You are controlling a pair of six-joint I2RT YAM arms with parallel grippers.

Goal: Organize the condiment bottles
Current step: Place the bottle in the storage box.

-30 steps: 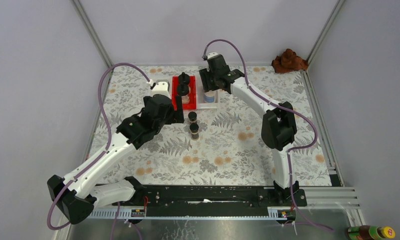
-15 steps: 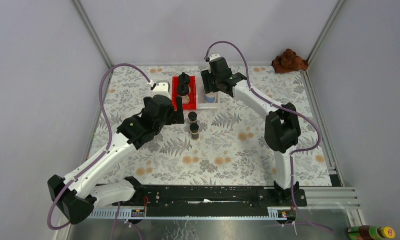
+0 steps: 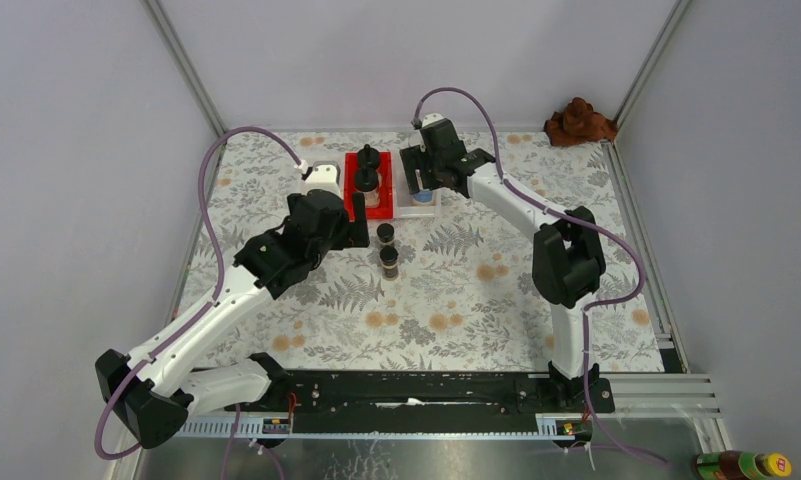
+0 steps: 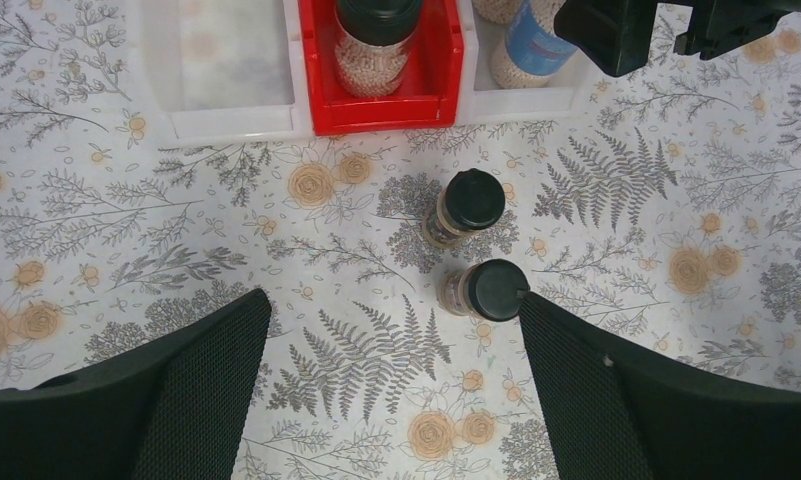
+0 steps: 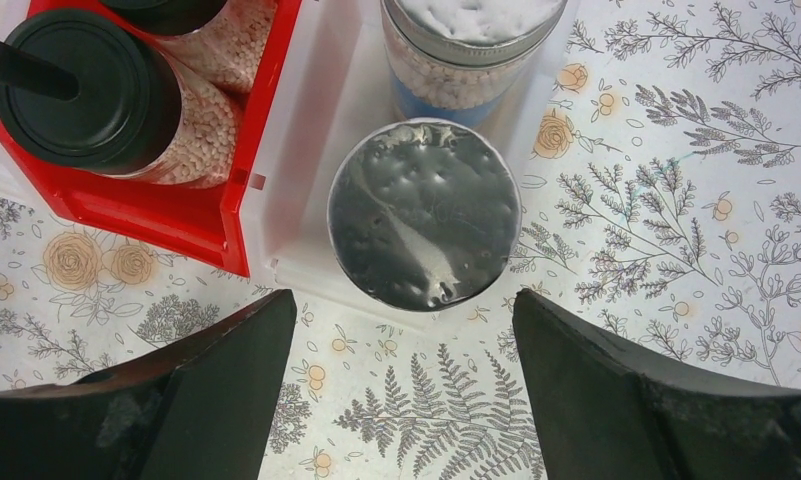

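Two slim dark-brown jars with black caps point(image 4: 473, 200) point(image 4: 496, 290) stand on the floral table, just beyond my left gripper point(image 4: 391, 310). That gripper is open; its right finger tip is close beside the nearer jar. In the red bin point(image 5: 176, 215) stand two clear jars with black domed caps point(image 5: 76, 90) point(image 5: 166, 10). Two silver-lidded, blue-labelled jars point(image 5: 424, 215) point(image 5: 471, 50) stand in the white bin point(image 5: 316, 100) to its right. My right gripper point(image 5: 404, 305) is open above that bin's near edge, with its fingers clear of the nearer lid.
Another white bin point(image 3: 323, 180) sits left of the red bin point(image 3: 361, 195). A brown lump point(image 3: 579, 120) lies in the back right corner. A brown yellow-capped bottle point(image 3: 741, 465) lies off the table at the bottom right.
My right gripper has shifted slightly near the nearer silver-lidded jar, which already stood in the white bin. The left arm has stayed where it was.
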